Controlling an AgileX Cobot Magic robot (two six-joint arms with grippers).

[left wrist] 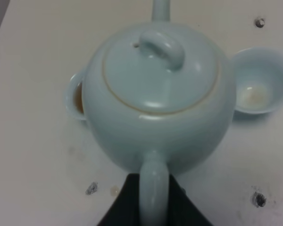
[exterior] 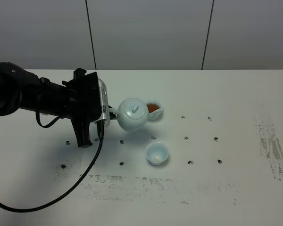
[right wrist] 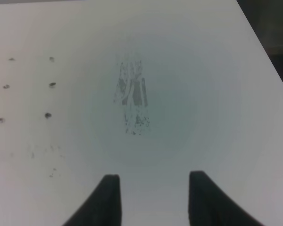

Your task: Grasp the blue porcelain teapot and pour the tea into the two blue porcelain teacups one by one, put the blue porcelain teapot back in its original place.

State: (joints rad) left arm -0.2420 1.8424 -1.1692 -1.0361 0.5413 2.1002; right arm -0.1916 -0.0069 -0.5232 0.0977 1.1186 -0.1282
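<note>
The blue porcelain teapot (exterior: 132,114) hangs a little above the white table, lid on, held by its loop handle (left wrist: 153,193). My left gripper (exterior: 109,113) is shut on that handle, and its dark fingers (left wrist: 127,202) show on both sides of it in the left wrist view. One blue teacup (exterior: 154,108) holding brown tea sits just behind and right of the pot, partly hidden by it (left wrist: 74,99). The other teacup (exterior: 157,153) stands nearer the front and looks nearly empty (left wrist: 258,82). My right gripper (right wrist: 153,188) is open and empty over bare table, out of the exterior view.
The white table (exterior: 226,94) has small dark screw holes (exterior: 189,162) around the cups and a scuffed grey patch (exterior: 272,146) at the right, also under the right gripper (right wrist: 132,94). A black cable (exterior: 80,179) loops from the left arm across the front left.
</note>
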